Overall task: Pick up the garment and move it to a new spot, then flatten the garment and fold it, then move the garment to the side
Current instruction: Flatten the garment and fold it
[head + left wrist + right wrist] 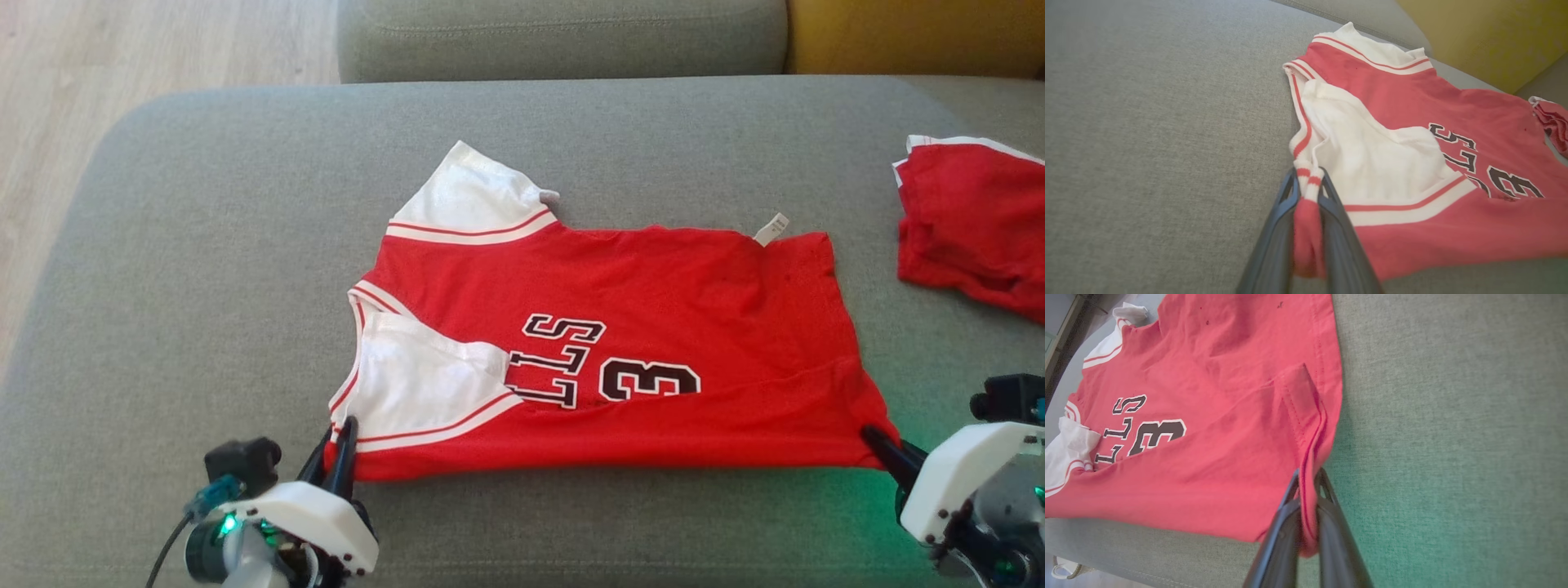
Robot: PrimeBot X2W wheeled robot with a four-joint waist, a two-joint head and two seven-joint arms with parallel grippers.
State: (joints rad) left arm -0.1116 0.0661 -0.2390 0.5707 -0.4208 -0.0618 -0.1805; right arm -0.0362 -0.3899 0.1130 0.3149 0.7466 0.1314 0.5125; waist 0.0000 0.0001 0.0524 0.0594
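Garment (653,278) — on grey cushion (204,269)

A wide grey seat (204,245) spread across the foreground, its near right part tinged green. A red cloth (971,229) with white trim lay on the seat at the far right, partly cut off by the picture's edge. Behind the seat stood a grey back cushion (563,37) with a yellow cushion (914,33) just beside it on the right, and pale wood floor (122,49) showed at the left.

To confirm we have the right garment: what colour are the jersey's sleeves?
The sleeves are white with red stripes; the left wrist view shows it best.
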